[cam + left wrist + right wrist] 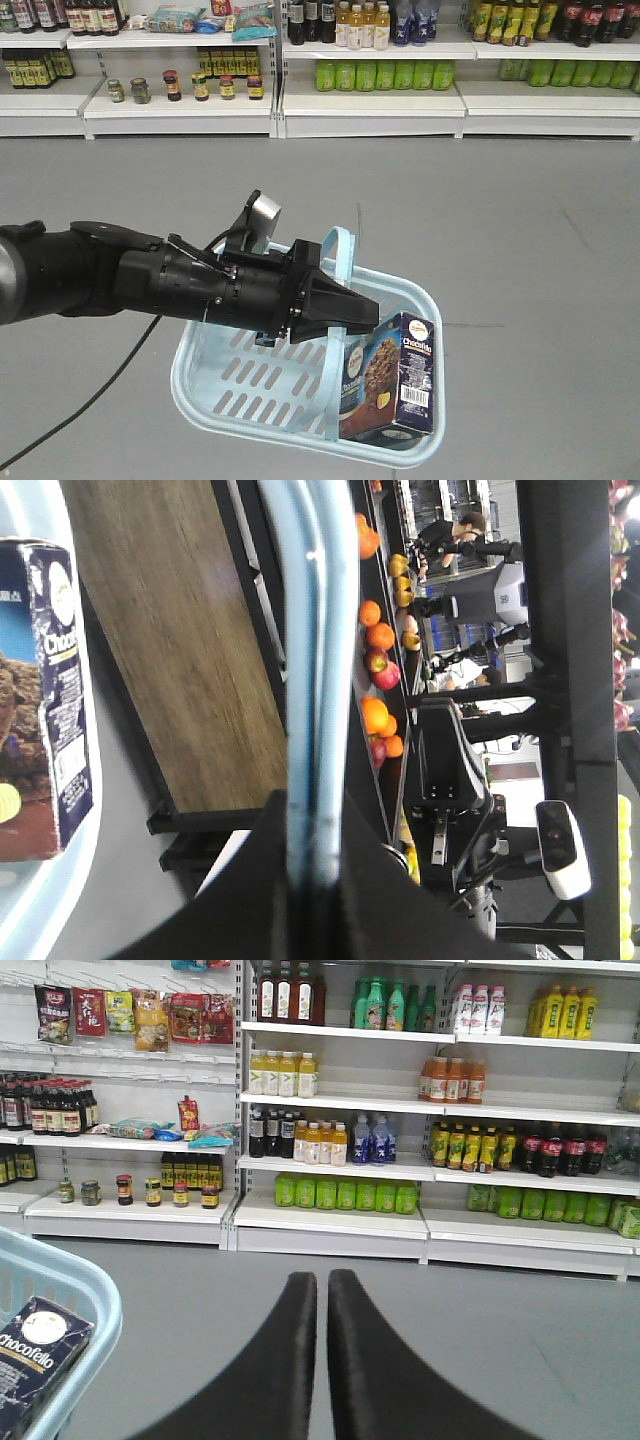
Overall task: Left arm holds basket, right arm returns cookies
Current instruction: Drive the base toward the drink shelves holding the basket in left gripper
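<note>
The light blue basket (200, 400) hangs above the grey floor. My left gripper (338, 312) is shut on its two loop handles (340, 250), which are pressed together. In the left wrist view the handles (320, 630) run between my fingers (400, 910). The navy cookies box (390, 385) stands upright in the basket's right end. It also shows in the left wrist view (40, 700) and the right wrist view (35, 1355). My right gripper (327, 1285) is shut and empty, to the right of the basket rim (95, 1305). The right arm is not in the front view.
Store shelves (370, 105) with bottles and jars line the back, beyond the grey floor (520, 230). The left arm's black cable (90, 400) trails down at the left. The left wrist view shows a wooden panel (170, 630) and fruit (378, 640).
</note>
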